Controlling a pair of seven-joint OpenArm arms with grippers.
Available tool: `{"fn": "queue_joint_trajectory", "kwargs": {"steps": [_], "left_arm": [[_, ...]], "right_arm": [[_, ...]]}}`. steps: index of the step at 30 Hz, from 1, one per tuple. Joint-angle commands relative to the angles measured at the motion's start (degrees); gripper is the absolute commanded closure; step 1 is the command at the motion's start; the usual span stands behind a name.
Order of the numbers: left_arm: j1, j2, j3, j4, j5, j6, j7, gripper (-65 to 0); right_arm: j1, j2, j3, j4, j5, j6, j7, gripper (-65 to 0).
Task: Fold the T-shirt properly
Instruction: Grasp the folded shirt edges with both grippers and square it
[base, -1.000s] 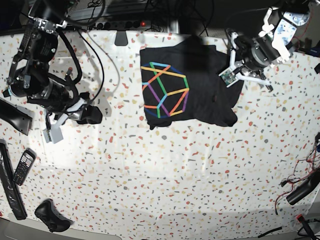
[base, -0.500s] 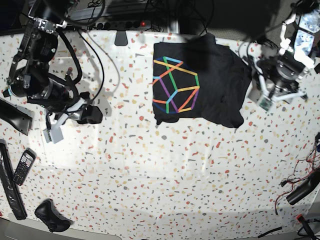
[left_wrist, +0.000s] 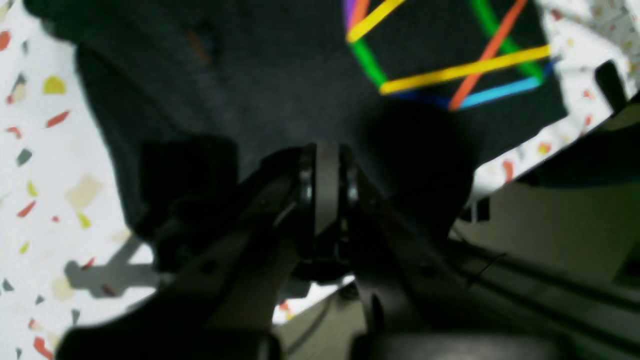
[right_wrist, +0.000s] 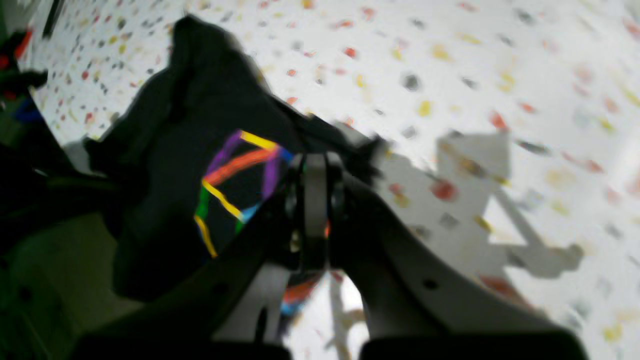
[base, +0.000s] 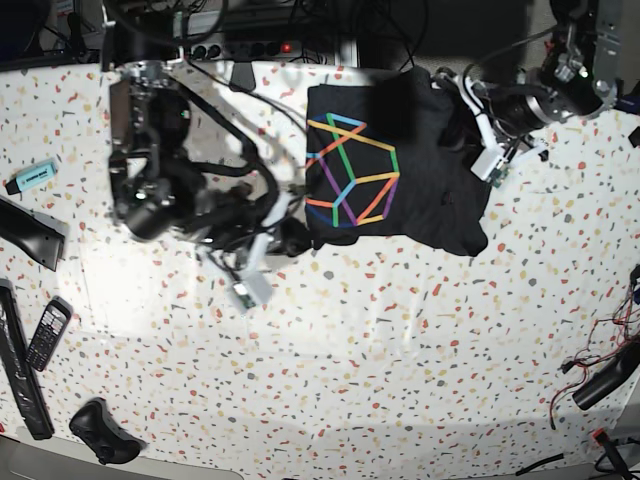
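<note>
A white speckled surface (base: 400, 350) carries everything. Near, at 8 o'clock, a phone (base: 46, 335) lies by the edge. Further in, at 10 o'clock, the right claw (base: 297, 238) is pressed shut at the T-shirt's (base: 420, 170) lower left corner; whether it pinches cloth, I cannot tell. The T-shirt lies folded at 12 o'clock, print (base: 350, 173) up. At 1 o'clock the left claw (base: 445, 135) is closed over its right edge.

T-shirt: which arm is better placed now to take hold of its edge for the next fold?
Probably the right gripper: it sits shut at the T-shirt's lower corner beside the rainbow print. The left gripper, also shut, lies over the cloth's far side.
</note>
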Motion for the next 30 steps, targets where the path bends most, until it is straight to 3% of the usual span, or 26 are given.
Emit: {"fn": "queue_joint_trajectory", "kwargs": {"steps": [1,6,12,22,30], "left_arm": [[-0.2,0.3,-0.4,0.7,0.6,0.0,-1.7,0.0],[-0.6,2.6,-0.4,-3.2,8.2,5.6,-3.3,0.0],[-1.2,2.6,-0.4,-14.4,8.9,5.8,-4.6,0.0],[-6.6,3.5,-0.4,-20.5,9.0,5.8,-8.2,0.0],[-19.8,10.5,-0.3,-32.2,16.7,5.6,-12.4,0.0]], "right_arm": [[1.6,-1.1,-0.9,0.2,-0.7,0.4,2.1,0.0],[2.6,-5.0,-3.0,-4.3,-9.3,0.4,4.0,0.0],[2.5,-3.6,-3.0,-11.0,-15.3,0.4,6.2,0.0],[1.8,1.1,-0.7,-11.8,-15.5,0.1,3.9,0.0],[-3.7,1.2,7.9,-9.5,-15.1,0.2,4.1,0.0]]}}
